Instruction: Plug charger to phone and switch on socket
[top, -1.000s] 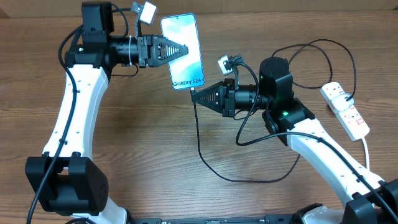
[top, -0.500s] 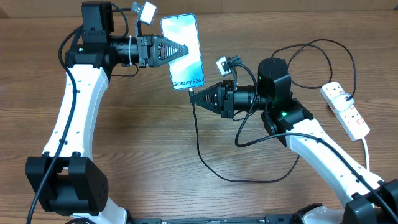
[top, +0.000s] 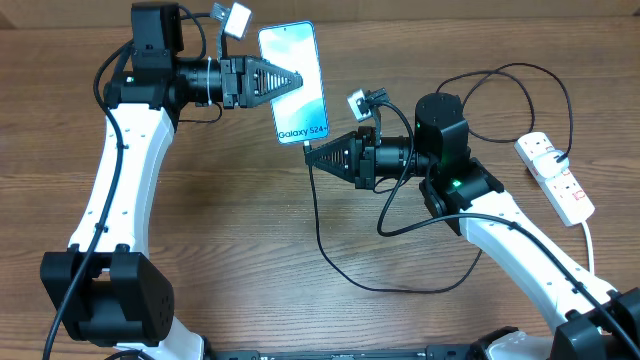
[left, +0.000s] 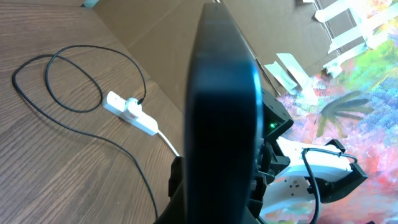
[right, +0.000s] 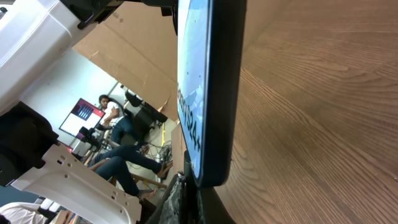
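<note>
Teal-blue and glowing, the phone (top: 295, 45) is hanging clear of the wooden tabletop (top: 220, 240) because my left gripper (top: 298, 80) is clamping it near the middle, one finger lying across the screen, which is facing up to the overhead camera. Dark lettering near its lower end is reading "Galaxy S24+". That is the only writing I am making out, and from my right wrist camera the same letters are showing sideways, with "S24+" still readable. My right gripper (top: 310, 155) is pointing at that lower end, its fingers drawn in narrow around the small black plug of the charger (top: 318, 215), which is sitting right at the phone's bottom edge. Whether it is seated in the port I cannot tell. From there the thin black cable is dropping down, looping across the wood beneath my right arm and climbing in a wide arc to the white power strip (top: 556, 178). The strip is lying well apart at the right edge, small red marks showing on its switches and its thick white cord (top: 587, 245) trailing toward the front. Compared with a second ago, my right gripper, the phone, my left gripper and the power strip are staying where they were.
</note>
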